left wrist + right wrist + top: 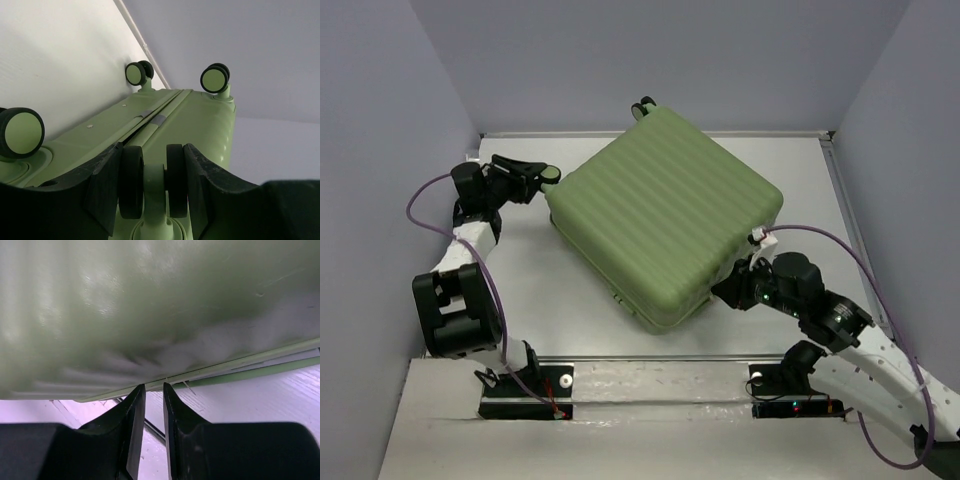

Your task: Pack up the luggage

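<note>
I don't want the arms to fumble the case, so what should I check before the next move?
1. Luggage flat on the table, shells slightly ajar: not ok.
2. Left gripper has a finger on either side of a twin wheel: ok.
3. Left grip on that wheel is firm: cannot tell.
4. Right gripper at the near corner seam, fingers a narrow gap apart, holding nothing: not ok for lifting.
5. Left arm's purple cable loops away from the luggage: ok.
</note>
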Motion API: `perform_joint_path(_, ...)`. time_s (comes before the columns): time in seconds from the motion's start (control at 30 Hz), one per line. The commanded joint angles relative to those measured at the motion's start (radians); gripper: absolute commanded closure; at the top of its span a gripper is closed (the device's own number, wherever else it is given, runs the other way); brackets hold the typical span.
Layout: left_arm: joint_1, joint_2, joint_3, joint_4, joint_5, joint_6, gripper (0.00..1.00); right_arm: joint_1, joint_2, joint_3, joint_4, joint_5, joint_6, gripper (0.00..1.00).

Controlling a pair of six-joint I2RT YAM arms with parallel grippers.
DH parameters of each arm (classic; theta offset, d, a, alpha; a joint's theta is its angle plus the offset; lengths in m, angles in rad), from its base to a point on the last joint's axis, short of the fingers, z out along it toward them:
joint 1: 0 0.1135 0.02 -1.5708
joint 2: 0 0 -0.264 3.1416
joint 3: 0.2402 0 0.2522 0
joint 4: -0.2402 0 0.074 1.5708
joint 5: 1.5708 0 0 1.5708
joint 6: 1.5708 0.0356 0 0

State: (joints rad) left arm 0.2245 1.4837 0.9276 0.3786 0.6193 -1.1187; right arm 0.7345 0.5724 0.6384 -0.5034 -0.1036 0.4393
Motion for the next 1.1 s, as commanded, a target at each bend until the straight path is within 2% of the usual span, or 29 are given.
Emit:
perform_joint_path(0.0,-0.002,0.041,0.083,0.098,0.014,0.022,0.94,0.006,0.017,-0.043,0.14,-0.062,0.013,0.73)
perform_joint_path(0.07,-0.002,0.041,0.071,0.098,0.007,0.037,0.9,0.006,0.043,-0.063,0.21,-0.071,0.007,0.73)
perform_joint_path(0.1,0.001,0.035,0.062,0.098,0.002,0.046,0.83,0.006,0.047,-0.068,0.239,-0.073,0.004,0.73)
perform_joint_path(0.13,0.004,0.029,0.048,0.091,-0.018,0.074,0.57,0.006,0.067,-0.072,0.267,-0.074,-0.008,0.73)
perform_joint_path(0.2,0.029,-0.005,0.042,0.04,-0.064,0.108,0.24,0.006,0.092,-0.069,0.324,-0.061,-0.016,0.73)
perform_joint_path(0.23,0.042,-0.028,0.036,0.025,-0.088,0.123,0.01,0.006,0.104,-0.063,0.331,-0.053,-0.025,0.73)
perform_joint_path(0.33,0.09,-0.153,0.045,-0.073,-0.2,0.204,0.01,0.006,0.141,-0.055,0.37,-0.007,-0.057,0.75)
perform_joint_path(0.43,0.075,-0.331,0.045,-0.15,-0.317,0.289,0.01,0.006,0.182,-0.033,0.397,0.051,-0.1,0.77)
perform_joint_path(0.6,-0.046,-0.695,-0.172,-0.21,-0.322,0.332,0.02,0.006,0.236,0.013,0.451,0.05,-0.154,0.75)
perform_joint_path(0.67,-0.121,-0.855,-0.298,-0.26,-0.305,0.38,0.1,0.006,0.215,0.0,0.439,0.019,-0.143,0.69)
perform_joint_path(0.7,-0.138,-0.909,-0.334,-0.343,-0.308,0.401,0.14,0.006,0.195,-0.017,0.434,-0.037,-0.133,0.58)
perform_joint_path(0.73,-0.152,-0.959,-0.376,-0.372,-0.296,0.421,0.3,0.006,0.138,-0.041,0.424,-0.056,-0.095,0.52)
perform_joint_path(0.8,-0.165,-1.107,-0.49,-0.458,-0.244,0.43,0.45,0.006,0.065,-0.144,0.414,-0.062,-0.054,0.44)
perform_joint_path(0.83,-0.169,-1.146,-0.556,-0.469,-0.23,0.38,0.54,0.006,0.029,-0.175,0.413,-0.055,-0.012,0.43)
perform_joint_path(0.87,-0.191,-1.192,-0.567,-0.452,-0.198,0.358,0.56,0.006,-0.024,-0.202,0.41,-0.05,0.002,0.44)
perform_joint_path(0.93,-0.218,-1.186,-0.59,-0.454,-0.155,0.295,0.6,0.006,-0.048,-0.256,0.405,-0.029,0.035,0.52)
perform_joint_path(1.07,-0.264,-1.212,-0.593,-0.484,-0.151,0.307,0.67,0.006,-0.022,-0.267,0.416,0.021,0.018,0.55)
